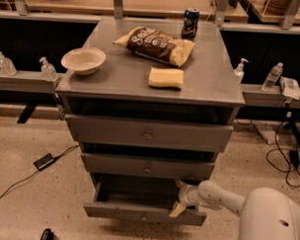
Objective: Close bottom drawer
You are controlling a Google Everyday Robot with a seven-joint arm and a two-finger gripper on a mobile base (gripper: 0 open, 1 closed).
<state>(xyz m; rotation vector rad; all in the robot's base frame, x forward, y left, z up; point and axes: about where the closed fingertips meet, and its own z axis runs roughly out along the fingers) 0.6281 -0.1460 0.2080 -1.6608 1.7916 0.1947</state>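
Bottom drawer [137, 212] open on the 3-drawer grey cabinet [210, 89]; gripper [178, 208] at the drawer's right front.
The gripper sits just behind the right end of the drawer's front panel, on the white arm [221, 196] that enters from the lower right. The 2 upper drawers [147, 135] sit further in. The cabinet top carries 1 white bowl [83, 60], 1 brown chip bag [155, 44], 1 yellow sponge [166, 77] and 1 dark can [190, 23].
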